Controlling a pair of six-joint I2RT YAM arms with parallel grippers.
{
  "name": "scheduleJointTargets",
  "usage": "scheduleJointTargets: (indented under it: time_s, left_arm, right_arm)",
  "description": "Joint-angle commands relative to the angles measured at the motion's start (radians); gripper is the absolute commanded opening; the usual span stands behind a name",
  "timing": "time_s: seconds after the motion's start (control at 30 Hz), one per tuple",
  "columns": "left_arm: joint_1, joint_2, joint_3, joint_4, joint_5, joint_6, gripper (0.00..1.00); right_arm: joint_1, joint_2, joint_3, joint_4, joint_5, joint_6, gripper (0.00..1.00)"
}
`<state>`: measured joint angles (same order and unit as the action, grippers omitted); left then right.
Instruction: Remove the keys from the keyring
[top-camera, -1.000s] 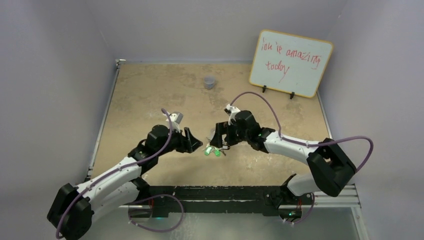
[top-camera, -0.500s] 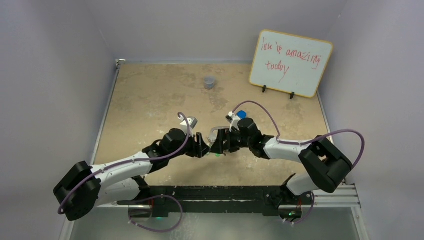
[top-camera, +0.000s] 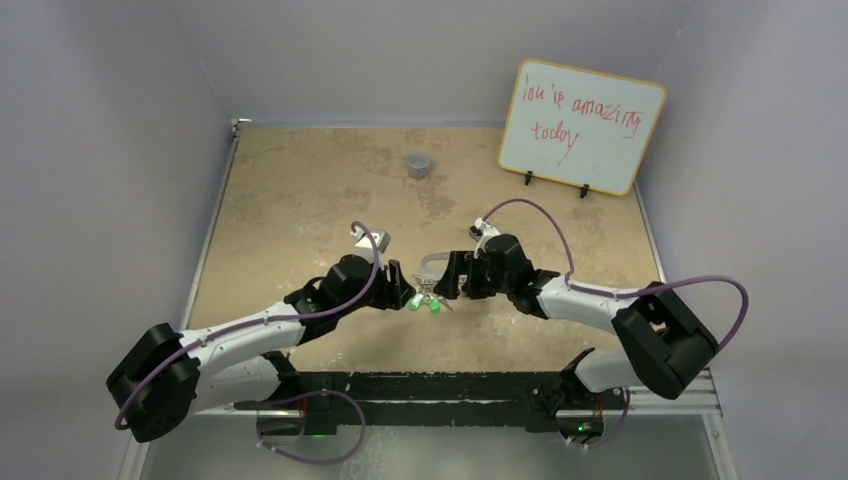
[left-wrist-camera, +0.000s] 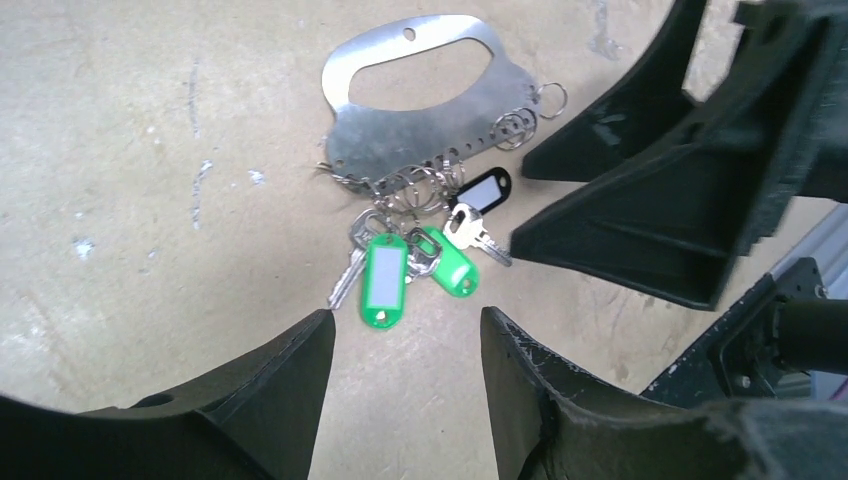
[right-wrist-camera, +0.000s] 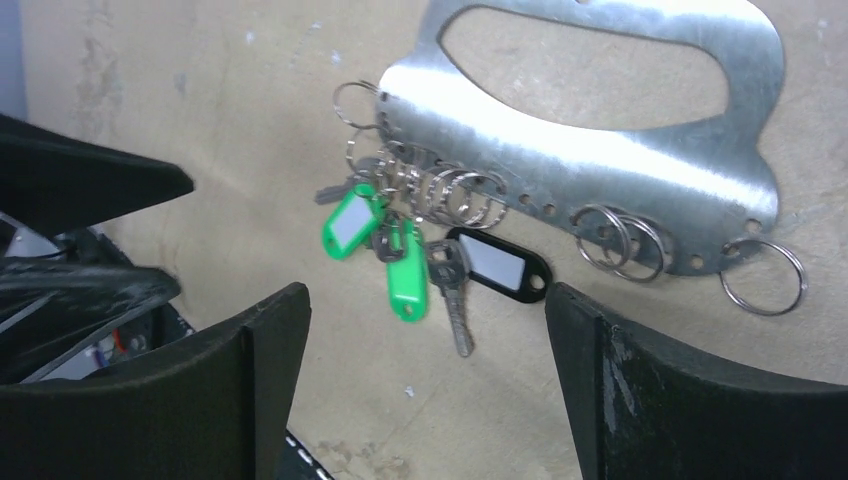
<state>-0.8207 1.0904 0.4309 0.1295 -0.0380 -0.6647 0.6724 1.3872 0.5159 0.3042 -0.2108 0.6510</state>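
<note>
The keyring (top-camera: 432, 262) is a flat silver D-shaped plate lying on the tan table. It also shows in the left wrist view (left-wrist-camera: 400, 150) and the right wrist view (right-wrist-camera: 600, 150). The keys (top-camera: 425, 301) hang off its edge on several small rings: two green-tagged ones (left-wrist-camera: 383, 280) (right-wrist-camera: 405, 275) and a black-tagged one (left-wrist-camera: 483, 190) (right-wrist-camera: 495, 265). My left gripper (top-camera: 405, 291) (left-wrist-camera: 407, 315) is open and empty just left of the keys. My right gripper (top-camera: 450, 282) (right-wrist-camera: 428, 292) is open and empty just right of them, with the keys between the two grippers.
A small grey cup (top-camera: 418, 164) stands at the back middle of the table. A whiteboard (top-camera: 582, 125) with red writing stands at the back right. Grey walls close in the table on three sides.
My left arm has moved slightly right, still beside the keys. My right gripper has shifted slightly right, and the keys and keyring show between the two grippers again.
</note>
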Motion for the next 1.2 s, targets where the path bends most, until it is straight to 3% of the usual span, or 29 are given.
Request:
scheduleJointTargets:
  time_s: [0.0, 0.33, 0.6, 1.17]
  left_arm:
    - [-0.006, -0.042, 0.037, -0.062, -0.084, 0.035, 0.54]
    - [0.0, -0.094, 0.049, -0.176, -0.179, 0.054, 0.54]
    - [0.003, -0.083, 0.052, -0.181, -0.186, 0.061, 0.54]
    - [0.003, -0.067, 0.057, -0.163, -0.153, 0.073, 0.54]
  right_arm:
    - [0.006, -0.065, -0.01, 0.08, -0.05, -0.007, 0.87]
    - [0.08, 0.04, -0.016, 0.314, -0.191, 0.114, 0.85]
    - [0.151, 0.142, 0.026, 0.349, -0.168, 0.136, 0.85]
    - [0.11, 0.11, 0.024, 0.042, 0.122, 0.095, 0.89]
